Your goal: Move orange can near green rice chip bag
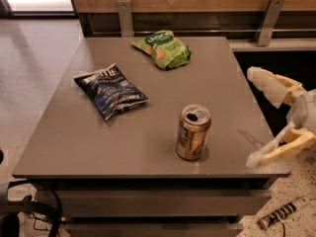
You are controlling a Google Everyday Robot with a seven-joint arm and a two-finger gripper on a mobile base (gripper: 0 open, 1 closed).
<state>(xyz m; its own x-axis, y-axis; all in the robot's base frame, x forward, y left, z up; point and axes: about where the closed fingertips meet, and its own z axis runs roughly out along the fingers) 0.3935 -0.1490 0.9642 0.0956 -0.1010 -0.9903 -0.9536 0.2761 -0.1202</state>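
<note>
The orange can [193, 132] stands upright near the front of the grey table [98, 142], silver top and pull tab up. The green rice chip bag [163, 48] lies flat at the back of the table, well behind the can. My gripper [253, 117] is at the table's right edge, to the right of the can and apart from it. It is open and empty, with one pale finger [269, 85] high and the other low [274, 152].
A larger dark blue chip bag [109, 90] lies left of the can. A wooden wall with metal brackets [124, 16] runs behind the table. Cables [281, 214] lie on the floor at the front right.
</note>
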